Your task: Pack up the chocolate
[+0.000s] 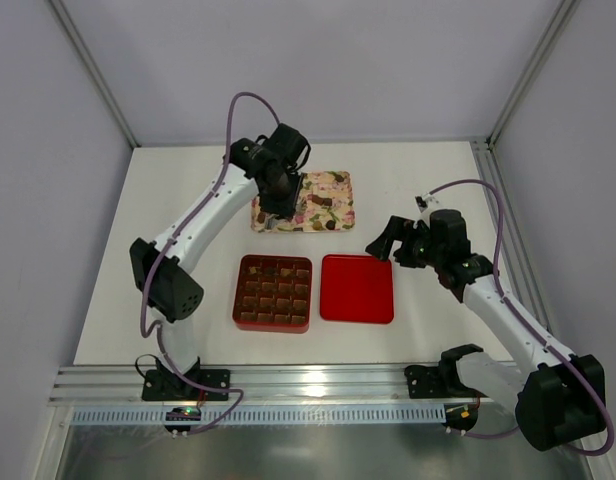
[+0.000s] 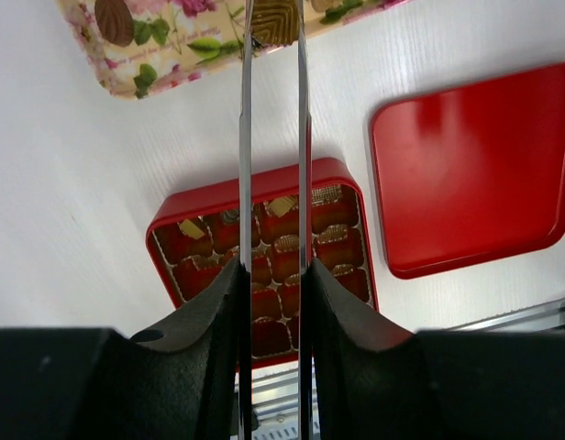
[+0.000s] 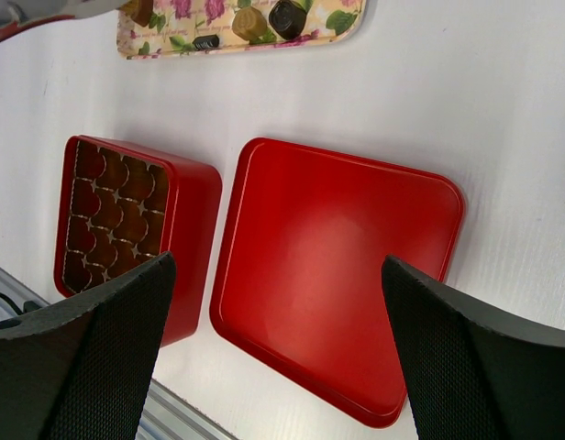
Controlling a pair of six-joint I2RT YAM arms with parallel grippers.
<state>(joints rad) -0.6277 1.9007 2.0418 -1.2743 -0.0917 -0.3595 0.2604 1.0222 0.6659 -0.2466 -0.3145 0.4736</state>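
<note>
- Saw the left gripper (image 1: 278, 208) clamped on one ridged, light-brown chocolate (image 2: 275, 20) above the floral tray (image 1: 340, 180).
- Found the right gripper (image 1: 382, 244) spread wide and empty over the red lid (image 1: 357, 288) on the tabletop (image 1: 178, 190).
- Noted more pieces loose on the tray, a few seemingly in the red box (image 3: 195, 238).
- Judged each piece light, stiff, smooth and easily scuffed; best taken gently across opposite sides.

My left end effector (image 1: 279, 200) covers the left end of the cream floral-printed tray (image 1: 346, 195). The ridged light-brown chocolate piece (image 2: 275, 20) it holds is cut off by the wrist view's top edge.
</note>
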